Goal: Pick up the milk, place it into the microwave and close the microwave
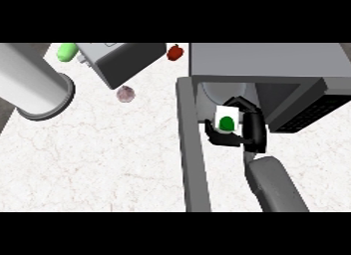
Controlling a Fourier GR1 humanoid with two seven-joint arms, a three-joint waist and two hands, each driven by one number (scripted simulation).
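One grey arm (275,185) comes up from below. Its right hand (246,130) has its fingers (221,139) curled around one milk carton (227,120), at the mouth of one open microwave (274,62) on the surface (90,159).

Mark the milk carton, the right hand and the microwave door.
milk carton (227,121), head view, on its green label.
right hand (254,130), head view, on its black palm side.
microwave door (192,149), head view, on the open door's edge.
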